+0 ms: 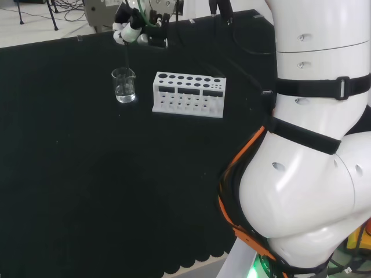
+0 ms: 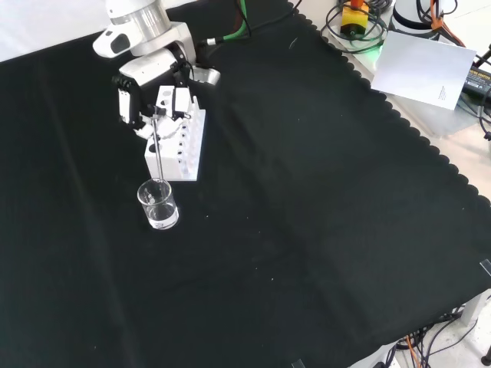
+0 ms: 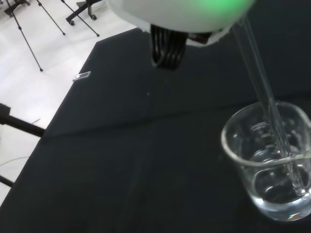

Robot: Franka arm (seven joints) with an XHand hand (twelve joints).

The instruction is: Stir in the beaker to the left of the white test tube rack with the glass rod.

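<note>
The hand (image 2: 146,92) pinches the top of the glass rod (image 2: 157,149) with curled fingers, directly above the beaker (image 2: 158,204). The rod hangs near upright, its lower end inside the beaker, which stands just beside the white test tube rack (image 1: 189,94) on the tabletop (image 2: 307,230).

Hand poised high at the far side of the bench, fingers closed on the rod.

In the head view I see my hand (image 1: 134,29) at the far edge of the cloth, left of the big white arm links, fingers curled downward and pinching the top of the glass rod (image 1: 126,55), which hangs straight down. In the front view the hand (image 2: 153,88) comes in from the top left, wrist above it, fingers pointing down.
</note>
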